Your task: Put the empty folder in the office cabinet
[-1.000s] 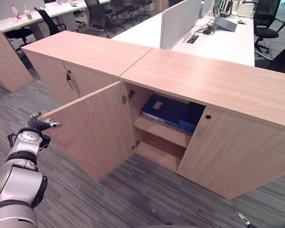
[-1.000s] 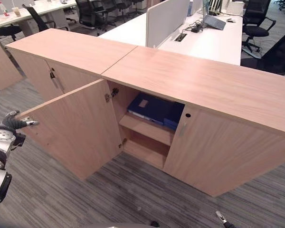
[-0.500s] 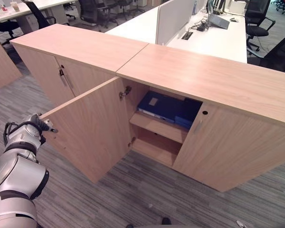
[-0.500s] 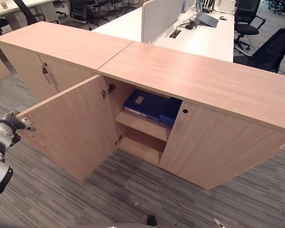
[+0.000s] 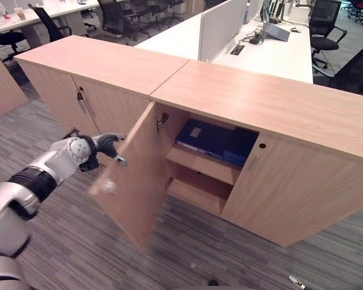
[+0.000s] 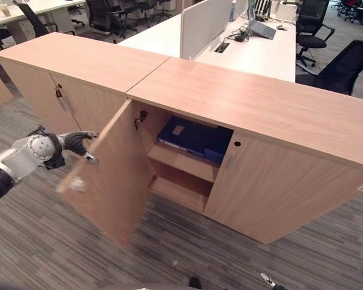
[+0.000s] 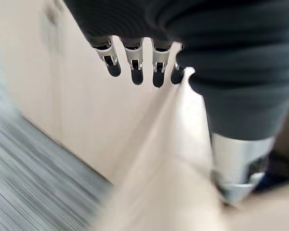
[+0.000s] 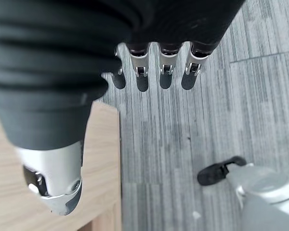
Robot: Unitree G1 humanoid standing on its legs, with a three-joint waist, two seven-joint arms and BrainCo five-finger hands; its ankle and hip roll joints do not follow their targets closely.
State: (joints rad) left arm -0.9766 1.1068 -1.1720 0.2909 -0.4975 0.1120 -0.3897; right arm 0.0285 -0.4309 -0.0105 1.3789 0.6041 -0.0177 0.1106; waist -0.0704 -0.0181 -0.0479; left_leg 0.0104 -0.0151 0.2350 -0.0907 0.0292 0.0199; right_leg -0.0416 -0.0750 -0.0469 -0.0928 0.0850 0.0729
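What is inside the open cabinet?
A blue folder lies flat on the upper shelf of the cabinet. The lower space looks bare; the shut right door hides the rest.

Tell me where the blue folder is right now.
In the eye views the blue folder lies flat on the upper shelf inside the open cabinet, right of the half-open door that the left hand is touching.

- long white office desk [image 5: 272,57] behind the cabinets, with a grey divider screen [image 5: 227,27]
- black swivel chairs [image 5: 327,27] around it
- grey striped carpet floor [image 5: 230,254]
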